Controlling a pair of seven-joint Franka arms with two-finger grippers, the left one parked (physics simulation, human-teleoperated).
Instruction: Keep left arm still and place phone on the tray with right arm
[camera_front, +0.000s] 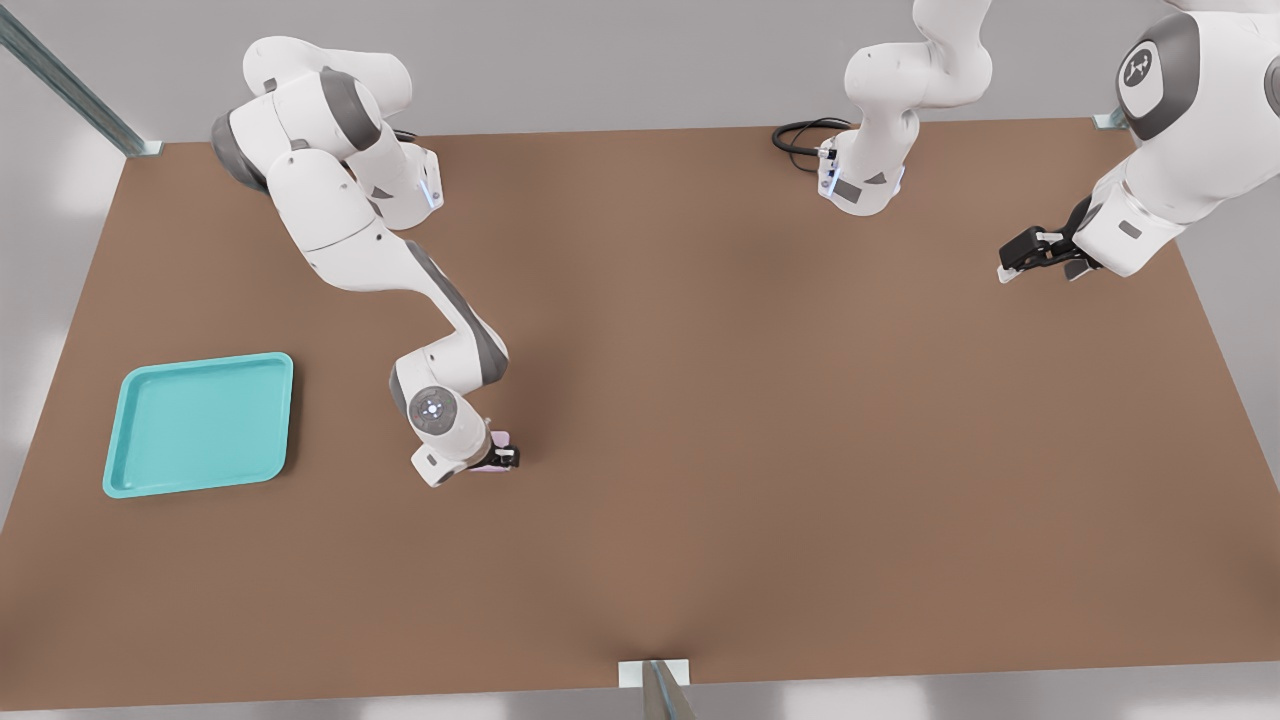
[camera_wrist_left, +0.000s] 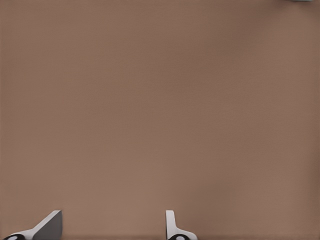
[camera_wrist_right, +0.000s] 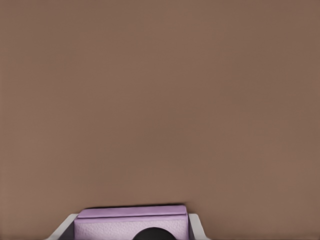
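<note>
Right arm's gripper (camera_front: 497, 458) has its fingers clamped on the phone (camera_wrist_right: 131, 222); tray (camera_front: 200, 424) sits well off toward the front view's left.

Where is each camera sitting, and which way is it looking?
Front view: high above the table, looking down on the tray, both arms and the gripper around the phone.
Left wrist view: on the parked arm, facing bare tabletop; only its own fingertips show.
Right wrist view: on the working arm, facing the tabletop; the phone sits between its fingers.
Shared: the front and right wrist views both show the phone in the gripper.
</note>
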